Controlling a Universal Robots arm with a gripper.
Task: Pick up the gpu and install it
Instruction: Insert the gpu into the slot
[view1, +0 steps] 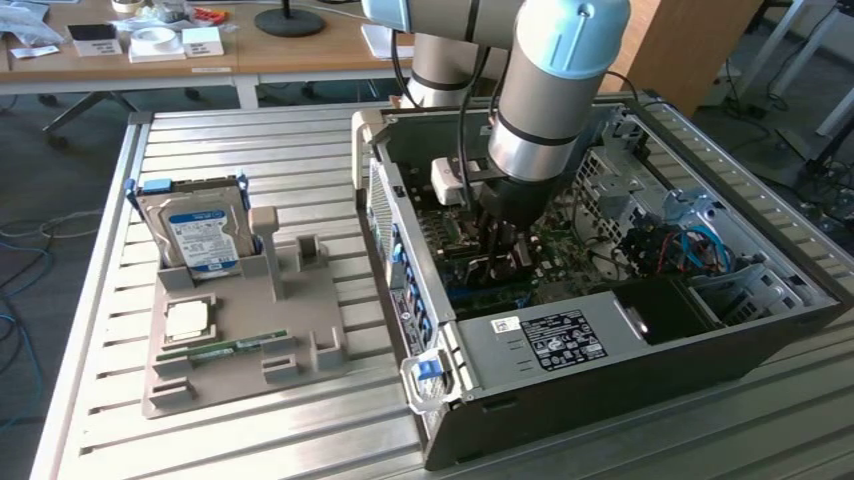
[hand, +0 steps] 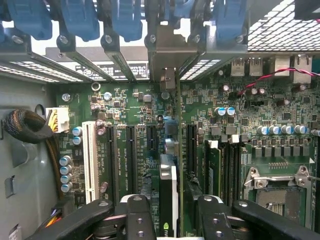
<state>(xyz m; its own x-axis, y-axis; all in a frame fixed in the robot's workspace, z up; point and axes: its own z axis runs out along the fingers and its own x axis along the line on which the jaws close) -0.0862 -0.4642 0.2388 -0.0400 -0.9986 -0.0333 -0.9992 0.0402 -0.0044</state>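
The gpu (hand: 168, 195) stands on edge in a motherboard slot, seen from above as a thin dark card running up to its metal bracket (hand: 167, 55) at the case's rear openings. My gripper (hand: 174, 202) straddles it. Its black fingers (hand: 140, 215) sit on either side of the card with a small gap each way, so the jaws are open and not gripping. In the exterior view the gripper (view1: 501, 255) reaches straight down into the open computer case (view1: 601, 340), over the motherboard, and hides the card beneath it.
A grey fixture (view1: 240, 370) at the exterior view's left holds a blue-labelled hard drive (view1: 200, 235), a processor chip (view1: 187, 318) and a green memory stick (view1: 227, 348). Inside the case are a white slot (hand: 90, 160), a memory module (hand: 214, 170), a processor socket (hand: 280, 185) and blue latches (hand: 125, 20).
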